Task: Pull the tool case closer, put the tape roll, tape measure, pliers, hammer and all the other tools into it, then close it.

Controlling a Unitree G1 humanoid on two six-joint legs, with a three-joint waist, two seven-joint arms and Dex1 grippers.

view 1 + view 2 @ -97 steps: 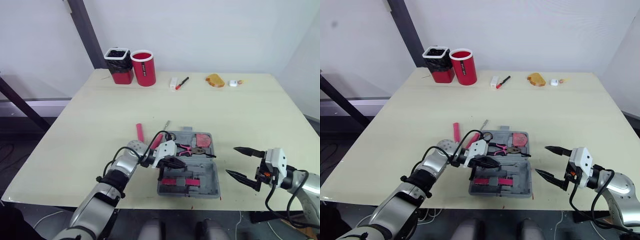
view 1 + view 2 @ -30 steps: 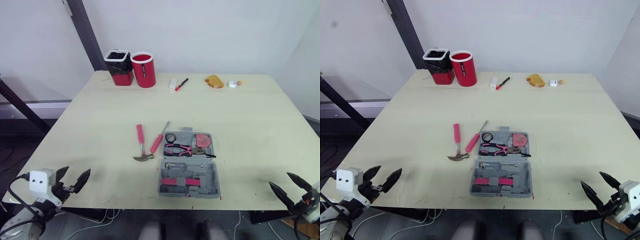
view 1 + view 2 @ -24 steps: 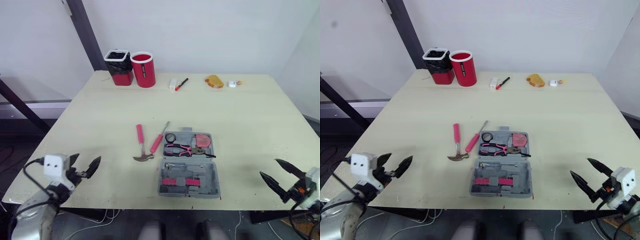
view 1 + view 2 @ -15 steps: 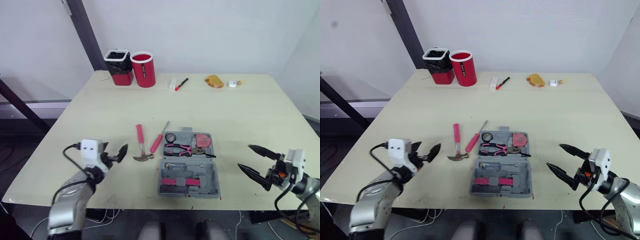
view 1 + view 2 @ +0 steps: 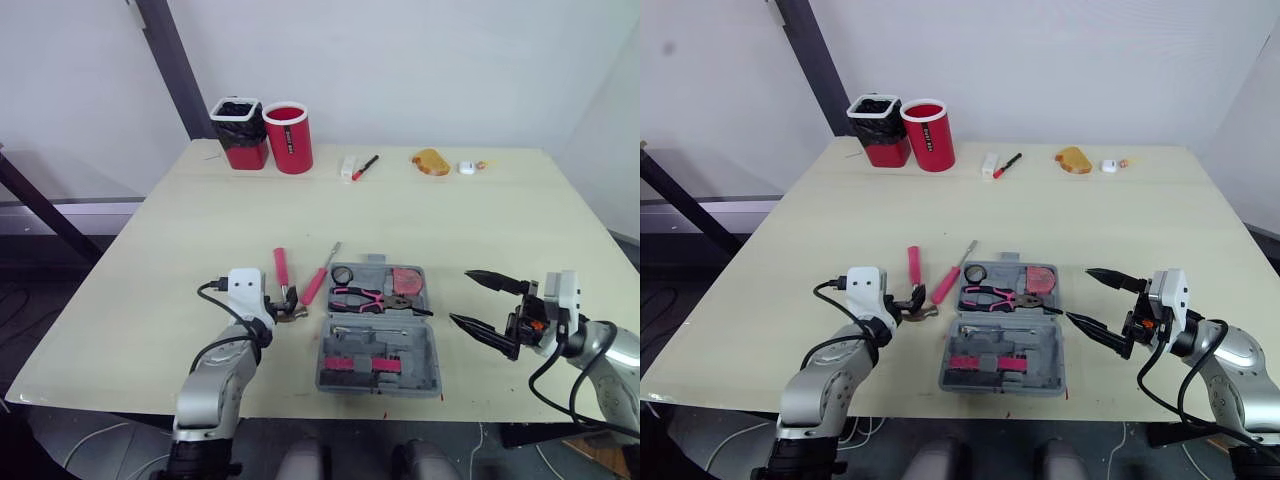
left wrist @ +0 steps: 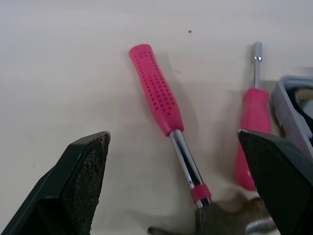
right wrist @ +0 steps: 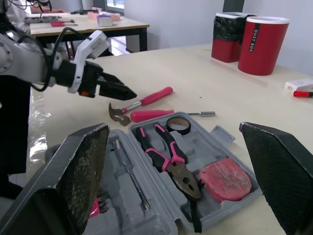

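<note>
The grey plastic tool case (image 5: 378,335) lies open and flat near the front edge of the pale counter (image 5: 480,220). Its far half holds the pink-handled pliers (image 5: 375,298), with the black tape roll (image 5: 343,275) in the left corner and the pink tape measure (image 5: 405,281) in the right corner.

Just off the case's left side lie two tools on the bare counter. The pink-handled screwdriver (image 5: 316,282) is nearest the case, and the pink-handled hammer (image 5: 281,272) is a little further left, its metal head towards the front edge.

The left gripper (image 5: 282,303) sits low over the hammer's head, left of the case. Its fingers (image 6: 78,181) are spread wide to either side of the shaft and hold nothing.

The right gripper (image 5: 460,297) hangs to the right of the case, apart from it, pointing at it. Its fingers (image 7: 83,171) are wide apart and empty.

Well behind the case, at the counter's far edge, stand a red cylindrical bin (image 5: 288,138) and a red bin with a black liner (image 5: 240,132).
</note>
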